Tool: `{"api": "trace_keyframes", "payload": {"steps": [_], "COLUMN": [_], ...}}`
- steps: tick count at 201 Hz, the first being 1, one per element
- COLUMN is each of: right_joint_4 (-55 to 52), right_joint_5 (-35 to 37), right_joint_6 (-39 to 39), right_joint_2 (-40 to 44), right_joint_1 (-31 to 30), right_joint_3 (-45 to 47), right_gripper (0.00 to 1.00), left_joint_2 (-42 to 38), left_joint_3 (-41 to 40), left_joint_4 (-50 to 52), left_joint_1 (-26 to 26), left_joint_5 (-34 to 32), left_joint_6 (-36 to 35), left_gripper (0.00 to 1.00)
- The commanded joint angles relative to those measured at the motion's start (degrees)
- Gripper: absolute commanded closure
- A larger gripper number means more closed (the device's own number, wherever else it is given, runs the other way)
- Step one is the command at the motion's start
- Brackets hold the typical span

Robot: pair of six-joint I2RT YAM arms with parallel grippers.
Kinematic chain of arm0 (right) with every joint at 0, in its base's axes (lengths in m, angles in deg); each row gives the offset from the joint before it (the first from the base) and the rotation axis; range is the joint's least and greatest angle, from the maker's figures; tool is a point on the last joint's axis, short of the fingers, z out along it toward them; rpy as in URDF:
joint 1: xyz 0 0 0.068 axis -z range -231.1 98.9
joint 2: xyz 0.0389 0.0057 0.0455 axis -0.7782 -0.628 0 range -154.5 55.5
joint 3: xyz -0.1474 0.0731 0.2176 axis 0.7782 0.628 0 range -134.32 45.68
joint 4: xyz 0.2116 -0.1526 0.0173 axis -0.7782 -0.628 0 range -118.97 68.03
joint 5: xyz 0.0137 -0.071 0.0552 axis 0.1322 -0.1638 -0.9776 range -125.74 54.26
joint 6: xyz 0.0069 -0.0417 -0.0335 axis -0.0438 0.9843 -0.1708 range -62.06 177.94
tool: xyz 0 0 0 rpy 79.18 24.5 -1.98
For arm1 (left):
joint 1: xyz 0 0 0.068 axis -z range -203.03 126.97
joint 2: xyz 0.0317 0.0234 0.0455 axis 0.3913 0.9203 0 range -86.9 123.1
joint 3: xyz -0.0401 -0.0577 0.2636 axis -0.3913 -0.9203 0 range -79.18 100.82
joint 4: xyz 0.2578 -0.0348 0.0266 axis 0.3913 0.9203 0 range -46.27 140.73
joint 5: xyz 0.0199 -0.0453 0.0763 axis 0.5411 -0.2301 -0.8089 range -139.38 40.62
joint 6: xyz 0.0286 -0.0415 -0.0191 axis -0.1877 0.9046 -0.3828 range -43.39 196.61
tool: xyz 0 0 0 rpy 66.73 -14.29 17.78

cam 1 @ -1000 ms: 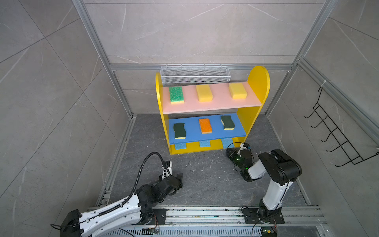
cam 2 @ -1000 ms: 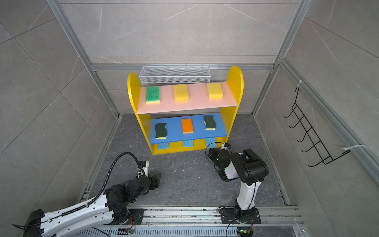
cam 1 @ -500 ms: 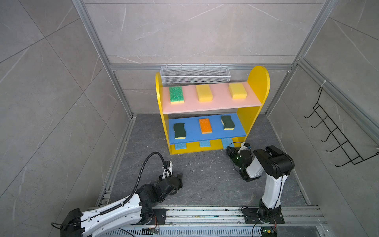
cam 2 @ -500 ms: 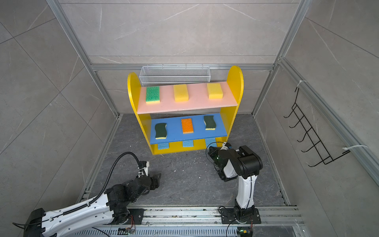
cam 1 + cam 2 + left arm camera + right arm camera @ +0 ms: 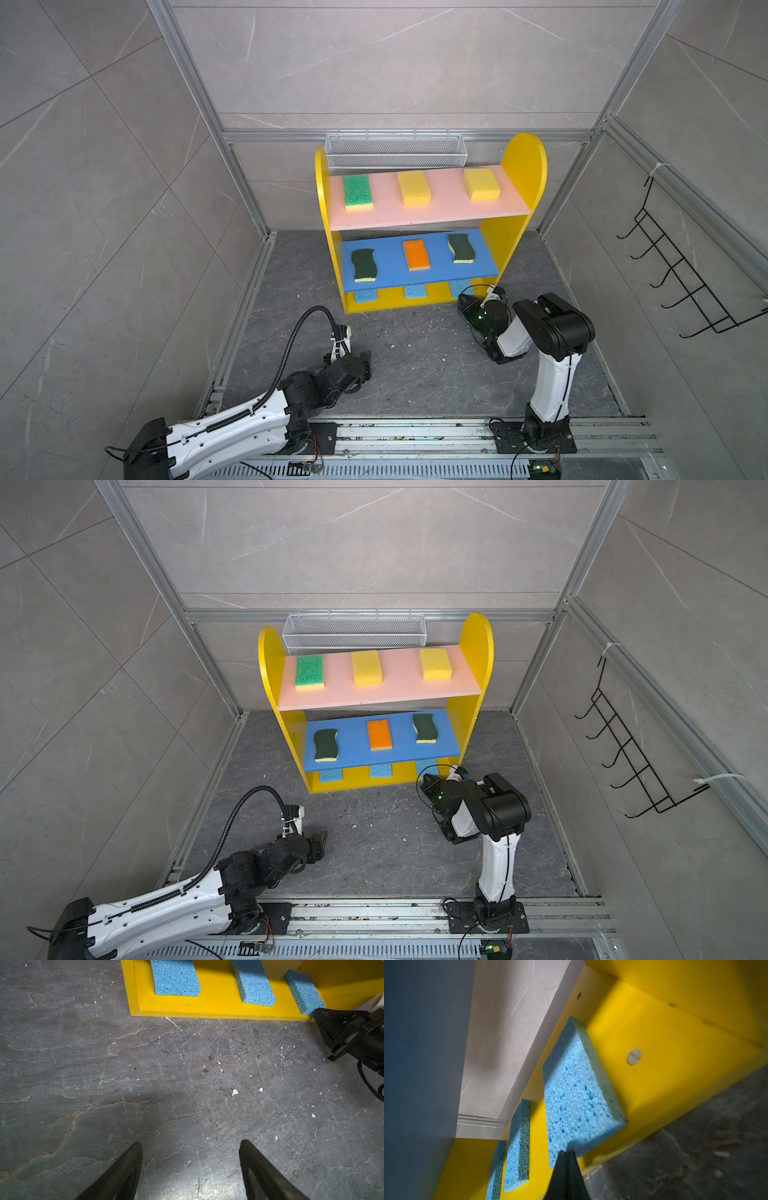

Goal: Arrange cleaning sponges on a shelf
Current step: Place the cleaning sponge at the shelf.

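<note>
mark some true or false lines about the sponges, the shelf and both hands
1. The pink board holds one green sponge and two yellow sponges. True.
2. The orange sponge lies at one end of the blue board. False: it lies between two dark green sponges.
3. The left hand grips a sponge. False: it is open and empty, over the floor.
4. Three blue sponges lie on the yellow base. True.
5. The right hand is shut. True.

Robotics lab test cell, aluminium frame (image 5: 274, 136), grey tiled walls (image 5: 395, 62), arm-mounting rail (image 5: 415, 434).
</note>
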Motion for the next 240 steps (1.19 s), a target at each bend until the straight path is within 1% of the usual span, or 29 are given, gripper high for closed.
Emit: {"api": "trace_keyframes", "payload": {"steps": [1,41,101,140,211,240], "right_joint_4": [-2.5,-2.4,-3.3,-6.4,-6.8,-9.1], "right_joint_5": [0.7,0.6,0.4,0.6,0.8,0.8], "right_joint_6": [0.2,-0.2,0.2,1.4,1.2,2.2], "right_joint_2": [-0.8,-1.8,-1.2,0.3,-0.5,0.6], "right_joint_1": [0.2,0.2,0.3,0.3,0.3,0.3], "right_joint_3": [-1.3,-2.5,-3.8,-4.5,-5.4,-6.7], "right_gripper": [1.0,1.0,1.0,1.0,1.0,1.0], "left_joint_2": [0.1,0.1,1.0,1.6,1.5,1.2], "left_joint_3": [2.1,1.7,1.7,1.8,2.1,2.2], "left_joint_4": [-1.2,-1.4,-1.9,-2.1,-2.0,-1.6], "left_joint_1": [0.0,-0.1,-0.1,-0.1,-0.1,-0.1], "left_joint_5": [-1.8,-1.8,-1.8,-1.7,-1.7,-1.6], "left_joint_6": [-1.3,-1.0,-0.6,-0.5,-0.7,-0.5], "left_gripper": [0.24,0.24,0.24,0.24,0.24,0.24]}}
